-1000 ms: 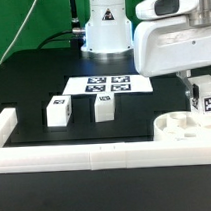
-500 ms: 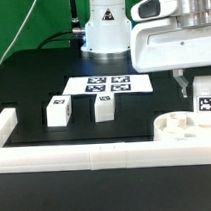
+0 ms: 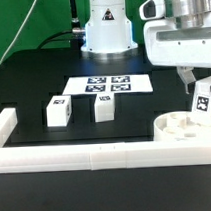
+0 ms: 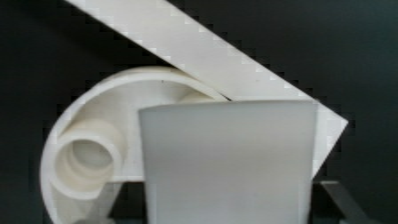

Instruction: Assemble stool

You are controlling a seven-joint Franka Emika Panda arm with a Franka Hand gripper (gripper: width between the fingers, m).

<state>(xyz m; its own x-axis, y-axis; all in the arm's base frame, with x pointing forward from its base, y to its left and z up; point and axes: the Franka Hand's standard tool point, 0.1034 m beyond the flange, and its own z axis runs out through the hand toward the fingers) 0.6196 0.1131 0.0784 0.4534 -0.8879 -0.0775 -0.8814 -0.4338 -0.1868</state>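
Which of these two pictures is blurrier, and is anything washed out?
Wrist view: blurrier; the short white blocky leg near the lens is soft and greyish, the white round disc seat behind it also fuzzy. Exterior view: sharper, tags crisp, the long white border rail washed out.

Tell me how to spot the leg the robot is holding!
Find the round white seat at the exterior view's right. Just over it, the gripper holds a white leg. Only this one is lifted; the other two legs lie on the black table.
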